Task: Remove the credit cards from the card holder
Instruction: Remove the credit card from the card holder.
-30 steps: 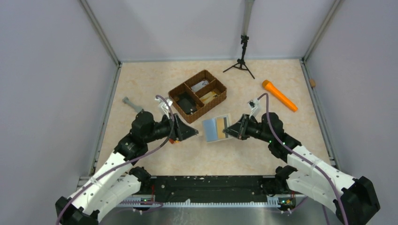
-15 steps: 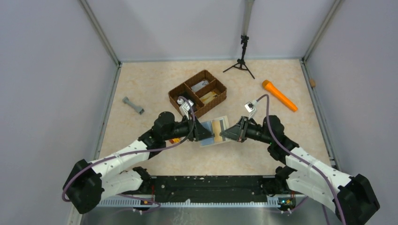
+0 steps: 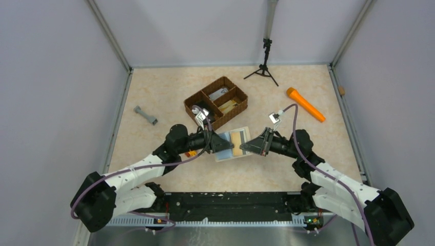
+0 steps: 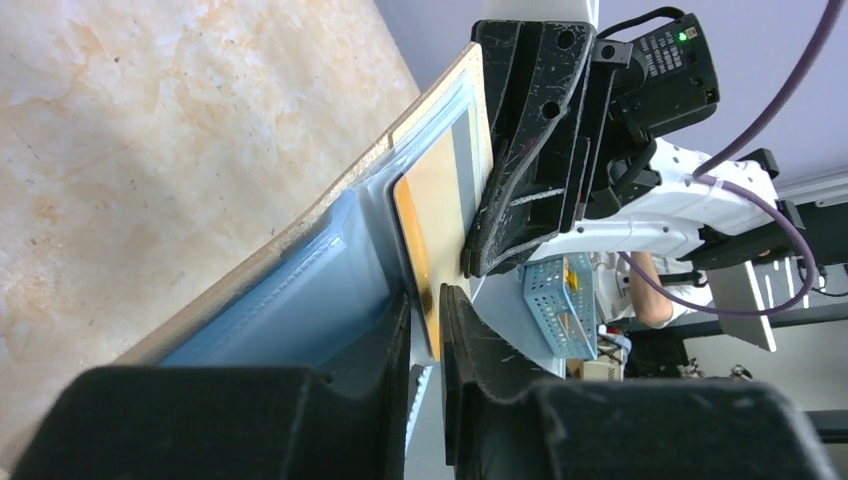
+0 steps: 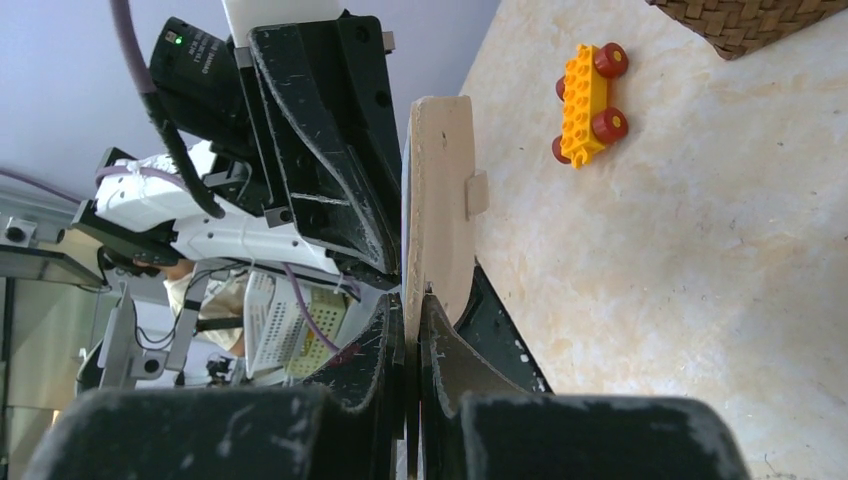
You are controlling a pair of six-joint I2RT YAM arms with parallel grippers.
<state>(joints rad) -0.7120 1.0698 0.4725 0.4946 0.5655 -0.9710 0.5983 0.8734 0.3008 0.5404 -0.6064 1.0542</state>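
Left wrist view, tan flat credit card [image 4: 440, 205] flanked by fingers of left gripper [image 4: 427, 300], grip unclear, cream-beige folding card holder [image 5: 440, 180] clamped by right gripper [image 5: 412, 305].

card holder [image 3: 231, 155] open between left fingers [image 3: 223, 144], right fingers [image 3: 251, 146]

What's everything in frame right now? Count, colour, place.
card holder: 1, beige outside, pale blue inside, open, mid-table
credit card: 1 visible, gold, in the holder's pocket
wicker tray: 1, brown, three compartments, behind the holder
toy car: 1, yellow with red wheels, near the tray's front corner
cylinder: 1, orange, right of the tray
dumbbell-shaped part: 1, grey, left side
tripod: 1, black, far edge
table: 1, beige marbled
left gripper: black, fingers narrowly apart around the card's edge
right gripper: black, pinching the holder's flap
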